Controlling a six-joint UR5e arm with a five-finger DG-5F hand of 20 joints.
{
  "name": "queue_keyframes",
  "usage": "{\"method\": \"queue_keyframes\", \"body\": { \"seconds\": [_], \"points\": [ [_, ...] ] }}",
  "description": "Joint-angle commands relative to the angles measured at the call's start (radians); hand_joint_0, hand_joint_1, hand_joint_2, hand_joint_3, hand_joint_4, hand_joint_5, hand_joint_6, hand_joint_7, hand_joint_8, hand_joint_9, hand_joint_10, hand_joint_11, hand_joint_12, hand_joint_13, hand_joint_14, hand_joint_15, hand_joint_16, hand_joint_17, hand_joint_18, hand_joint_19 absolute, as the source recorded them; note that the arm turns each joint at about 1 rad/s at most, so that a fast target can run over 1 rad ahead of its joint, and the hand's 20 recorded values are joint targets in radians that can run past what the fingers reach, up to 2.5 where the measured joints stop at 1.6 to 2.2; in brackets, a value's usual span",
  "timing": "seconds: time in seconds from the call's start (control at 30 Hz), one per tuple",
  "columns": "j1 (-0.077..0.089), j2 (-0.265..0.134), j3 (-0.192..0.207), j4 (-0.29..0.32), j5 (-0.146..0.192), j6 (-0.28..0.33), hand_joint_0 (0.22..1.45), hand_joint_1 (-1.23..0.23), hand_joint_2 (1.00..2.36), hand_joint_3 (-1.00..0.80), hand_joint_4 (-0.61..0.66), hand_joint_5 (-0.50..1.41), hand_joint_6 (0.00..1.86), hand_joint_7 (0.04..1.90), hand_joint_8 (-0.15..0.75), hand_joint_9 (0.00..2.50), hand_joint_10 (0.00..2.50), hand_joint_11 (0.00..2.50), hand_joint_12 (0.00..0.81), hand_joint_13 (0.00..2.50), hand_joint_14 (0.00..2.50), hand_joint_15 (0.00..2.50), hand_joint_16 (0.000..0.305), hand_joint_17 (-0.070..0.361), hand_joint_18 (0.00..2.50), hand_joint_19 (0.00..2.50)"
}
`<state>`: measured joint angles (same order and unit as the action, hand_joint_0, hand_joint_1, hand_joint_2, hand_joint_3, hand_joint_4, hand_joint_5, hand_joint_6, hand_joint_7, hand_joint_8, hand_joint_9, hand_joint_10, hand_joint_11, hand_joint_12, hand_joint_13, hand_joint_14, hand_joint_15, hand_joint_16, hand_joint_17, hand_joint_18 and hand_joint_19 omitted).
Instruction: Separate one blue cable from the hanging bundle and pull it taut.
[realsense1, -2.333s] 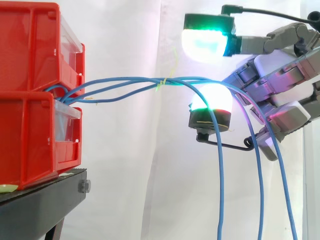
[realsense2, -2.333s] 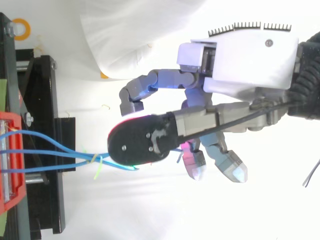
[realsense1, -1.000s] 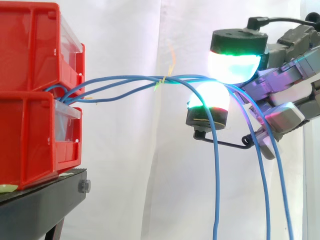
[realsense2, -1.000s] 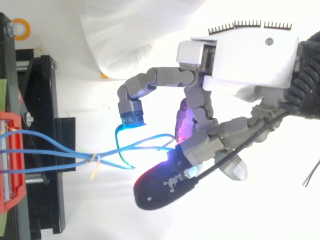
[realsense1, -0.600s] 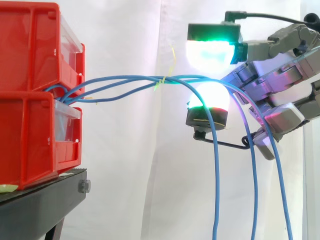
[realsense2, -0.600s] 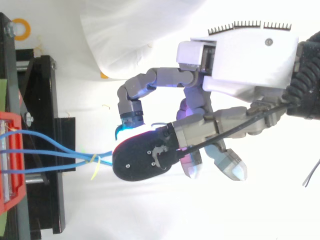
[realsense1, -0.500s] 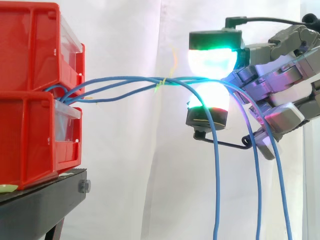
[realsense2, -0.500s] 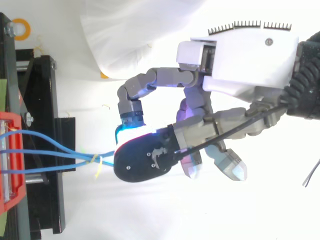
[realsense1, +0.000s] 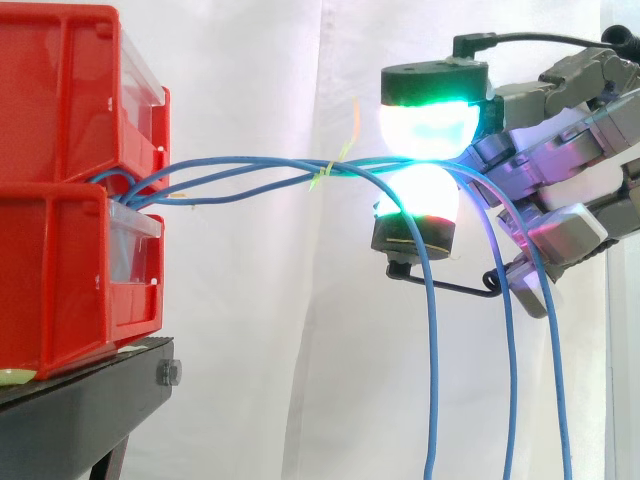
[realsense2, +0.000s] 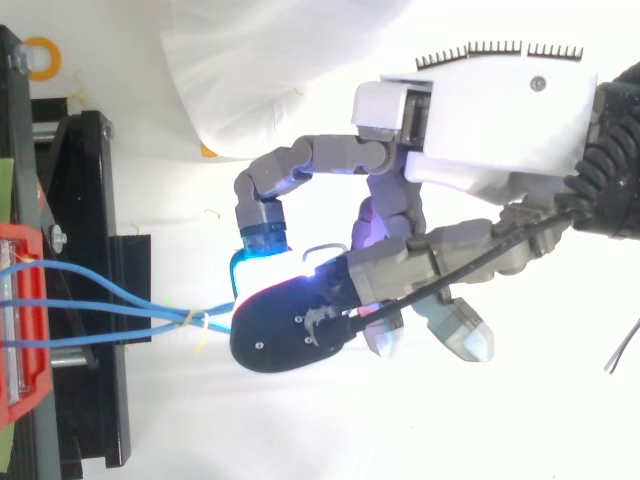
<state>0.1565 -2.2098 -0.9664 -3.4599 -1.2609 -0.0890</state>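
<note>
Several blue cables run from between two stacked red bins to the right, bound by a yellow-green tie. Past the tie they reach my hand and then hang down in separate strands. A green-white glowing pad presses down on a second glowing pad, with cable running between them. I cannot tell how many strands are pinched. From above, the hand reaches left, its black-backed thumb covering the cables just right of the tie.
The bins stand on a black stand at the left, before a white curtain. An orange ring sits at the stand's far corner. Open air lies under the hand and between it and the bins.
A second ago the thumb was swung aside, away from the cables. It came back over them and its pad has lowered onto the lower pad. The hanging strands shifted slightly left.
</note>
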Motion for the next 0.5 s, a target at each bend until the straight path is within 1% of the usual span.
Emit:
{"method": "queue_keyframes", "body": {
  "seconds": [0.0, 0.1, 0.27, 0.3, 0.33, 0.37, 0.43, 0.47],
  "points": [
    [0.0, 0.001, 0.0, 0.002, 0.0, 0.0, 0.72, -0.82, 1.02, -0.25, 0.12, 0.14, 0.5, 1.32, 0.219, 2.09, 0.02, 0.56, 0.283, 1.4, 0.02, 0.56, 0.07, 0.158, 1.03, 0.51],
    [0.0, 0.001, -0.002, 0.004, 0.0, -0.002, 0.73, -0.86, 1.01, -0.28, 0.11, 0.14, 0.5, 1.31, 0.216, 2.09, 0.02, 0.57, 0.28, 1.39, 0.02, 0.57, 0.069, 0.156, 1.03, 0.51],
    [0.0, -0.001, 0.0, 0.004, 0.002, -0.002, 0.74, -0.88, 1.01, -0.37, 0.11, 0.14, 0.5, 1.31, 0.201, 2.09, 0.02, 0.55, 0.279, 1.4, 0.02, 0.57, 0.069, 0.155, 1.04, 0.51],
    [0.002, -0.001, -0.002, 0.004, 0.002, -0.002, 0.71, -0.87, 1.0, -0.47, 0.1, 0.14, 0.5, 1.31, 0.198, 2.09, 0.02, 0.55, 0.278, 1.4, 0.02, 0.57, 0.069, 0.155, 1.04, 0.52],
    [0.0, -0.001, -0.002, 0.004, 0.002, -0.002, 0.7, -0.86, 1.0, -0.5, 0.11, 0.14, 0.5, 1.3, 0.196, 2.09, 0.02, 0.54, 0.277, 1.4, 0.02, 0.58, 0.069, 0.156, 1.04, 0.51],
    [0.0, -0.001, -0.002, 0.004, 0.002, -0.002, 0.67, -0.84, 1.0, -0.5, 0.1, 0.14, 0.5, 1.3, 0.189, 2.09, 0.02, 0.55, 0.275, 1.4, 0.02, 0.58, 0.069, 0.156, 1.04, 0.52],
    [0.0, -0.001, -0.002, 0.004, 0.002, -0.002, 0.56, -0.75, 1.0, -0.5, 0.11, 0.14, 0.5, 1.3, 0.198, 2.11, 0.02, 0.54, 0.279, 1.42, 0.02, 0.57, 0.072, 0.163, 1.05, 0.5],
    [0.002, 0.001, -0.002, 0.004, 0.002, -0.002, 0.52, -0.73, 1.0, -0.5, 0.12, 0.14, 0.5, 1.3, 0.19, 2.11, 0.02, 0.51, 0.289, 1.43, 0.02, 0.57, 0.075, 0.17, 1.07, 0.49]
  ]
}}
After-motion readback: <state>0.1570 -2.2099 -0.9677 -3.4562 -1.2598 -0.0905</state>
